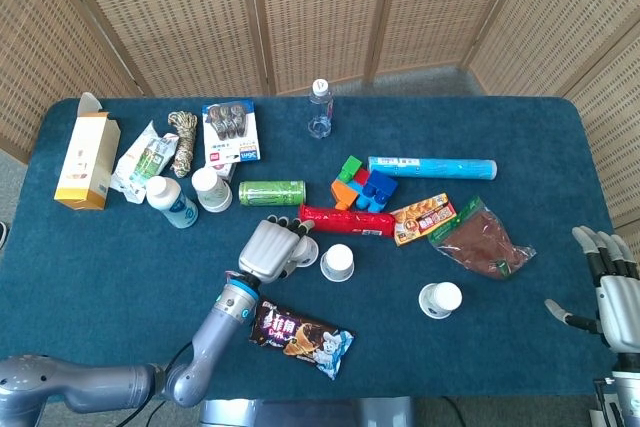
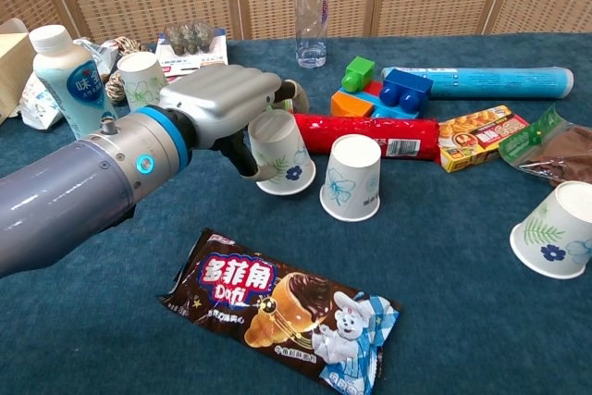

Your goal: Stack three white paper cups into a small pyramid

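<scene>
lab-style tabletop test setup | blue-cloth table (image 1: 120, 277) | woven rattan screen (image 1: 320, 7) right behind table | snacks, bottles, toy blocks (image 1: 362, 187) scattered on table, staged clutter

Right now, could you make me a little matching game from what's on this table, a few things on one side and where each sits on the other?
Things:
1. held cup
2. water bottle
3. chocolate bar wrapper
4. orange box

Places:
A. far edge, upright
B. in the left hand
C. left end of table
D. near edge, flat

Pairs: 1-B, 2-A, 3-D, 4-C
</scene>
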`<state>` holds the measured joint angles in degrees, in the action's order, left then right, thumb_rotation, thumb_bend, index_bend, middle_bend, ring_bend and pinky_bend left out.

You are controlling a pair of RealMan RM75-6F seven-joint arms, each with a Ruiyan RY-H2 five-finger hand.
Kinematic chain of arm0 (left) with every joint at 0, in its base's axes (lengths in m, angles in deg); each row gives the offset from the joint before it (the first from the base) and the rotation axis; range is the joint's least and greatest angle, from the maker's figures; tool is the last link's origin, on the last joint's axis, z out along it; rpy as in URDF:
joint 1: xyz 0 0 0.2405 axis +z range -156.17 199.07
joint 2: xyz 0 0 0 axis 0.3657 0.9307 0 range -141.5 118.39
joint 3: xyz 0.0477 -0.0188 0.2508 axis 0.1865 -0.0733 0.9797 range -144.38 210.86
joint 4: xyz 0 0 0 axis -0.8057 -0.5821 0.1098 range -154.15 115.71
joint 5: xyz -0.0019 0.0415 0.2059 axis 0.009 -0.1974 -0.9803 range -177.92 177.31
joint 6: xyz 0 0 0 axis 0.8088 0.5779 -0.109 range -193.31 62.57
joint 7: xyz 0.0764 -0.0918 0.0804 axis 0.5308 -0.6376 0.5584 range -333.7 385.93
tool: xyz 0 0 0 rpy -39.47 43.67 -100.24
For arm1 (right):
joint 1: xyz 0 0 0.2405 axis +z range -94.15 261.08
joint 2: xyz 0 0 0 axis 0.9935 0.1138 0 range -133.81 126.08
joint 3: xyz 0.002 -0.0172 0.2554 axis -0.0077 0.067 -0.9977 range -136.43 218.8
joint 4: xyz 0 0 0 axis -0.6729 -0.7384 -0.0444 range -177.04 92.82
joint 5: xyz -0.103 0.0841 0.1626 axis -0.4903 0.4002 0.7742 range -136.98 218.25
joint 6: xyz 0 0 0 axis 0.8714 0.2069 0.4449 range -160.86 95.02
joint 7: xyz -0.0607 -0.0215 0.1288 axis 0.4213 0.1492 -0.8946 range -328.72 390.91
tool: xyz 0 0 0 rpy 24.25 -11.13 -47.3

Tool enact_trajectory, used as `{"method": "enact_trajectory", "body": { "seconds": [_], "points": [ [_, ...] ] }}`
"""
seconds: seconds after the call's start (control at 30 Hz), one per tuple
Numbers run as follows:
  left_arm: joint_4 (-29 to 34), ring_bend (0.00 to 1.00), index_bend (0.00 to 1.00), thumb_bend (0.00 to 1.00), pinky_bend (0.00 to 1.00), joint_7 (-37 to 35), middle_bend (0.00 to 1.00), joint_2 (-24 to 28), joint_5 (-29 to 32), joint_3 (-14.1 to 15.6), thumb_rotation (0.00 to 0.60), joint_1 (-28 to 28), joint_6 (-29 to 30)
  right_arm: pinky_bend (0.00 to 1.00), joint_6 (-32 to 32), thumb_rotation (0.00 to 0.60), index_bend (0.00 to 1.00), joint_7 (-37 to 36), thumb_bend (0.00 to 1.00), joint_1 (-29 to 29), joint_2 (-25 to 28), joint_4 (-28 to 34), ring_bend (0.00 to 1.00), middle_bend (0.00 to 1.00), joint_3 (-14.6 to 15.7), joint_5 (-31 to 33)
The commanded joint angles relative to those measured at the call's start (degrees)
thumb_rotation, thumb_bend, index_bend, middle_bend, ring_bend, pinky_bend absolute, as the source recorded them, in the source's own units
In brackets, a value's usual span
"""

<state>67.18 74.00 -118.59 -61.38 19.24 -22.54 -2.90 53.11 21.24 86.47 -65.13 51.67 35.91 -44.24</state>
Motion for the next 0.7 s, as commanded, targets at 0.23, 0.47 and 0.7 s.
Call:
{"method": "enact_trajectory", "body": {
  "seconds": [0.23,0.47,0.7],
  "points": [
    [-0.99,0.37,0.21,0.31,0.45,0.98,0.39,-1.29,2.14,0.27,0.6,-1.35,0.51,0.0,-0.06,0.6,0.01,-0.37,0.16,-0.01,0.18,0.04,0.0,0.0,0.06,-0.07],
    [-1.97,0.36,0.2,0.31,0.44,1.02,0.39,-1.95,2.84,0.64,0.6,-2.24,0.82,0.0,-0.04,0.6,0.01,-0.74,0.16,-0.04,0.26,-0.04,0.0,0.0,-0.08,0.17],
    [-2.31,0.28,0.18,0.31,0.43,0.24,0.29,-2.15,2.87,0.67,0.6,-2.69,1.35,0.0,0.09,0.6,0.01,-1.09,0.15,-0.12,0.42,0.06,0.0,0.0,-0.07,0.08]
  ]
}}
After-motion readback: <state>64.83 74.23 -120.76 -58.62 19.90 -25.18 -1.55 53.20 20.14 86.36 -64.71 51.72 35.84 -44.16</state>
